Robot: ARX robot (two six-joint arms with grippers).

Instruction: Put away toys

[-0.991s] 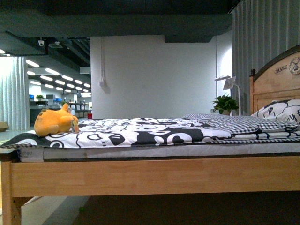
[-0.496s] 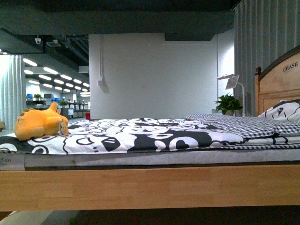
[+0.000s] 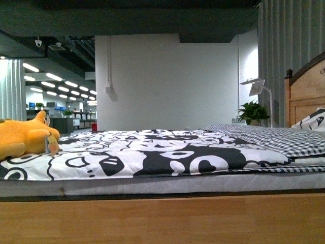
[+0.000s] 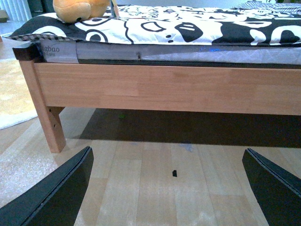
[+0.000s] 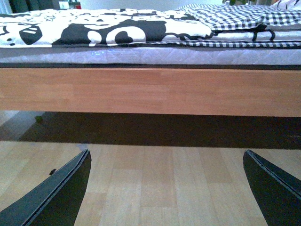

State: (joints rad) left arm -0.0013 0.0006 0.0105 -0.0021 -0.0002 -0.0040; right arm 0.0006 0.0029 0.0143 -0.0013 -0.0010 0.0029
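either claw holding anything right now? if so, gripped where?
Nothing held. Left claw and right claw are both open and empty, low in front of the bed. The plush toy lies on the quilt, untouched.

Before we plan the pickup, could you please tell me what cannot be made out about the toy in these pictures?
1. Plush toy: in the front view, the picture's left edge cuts off part of it; in the left wrist view, the top edge leaves only its underside.
2. Its tag: too small to read.
3. Under the bed: too dark in both wrist views.
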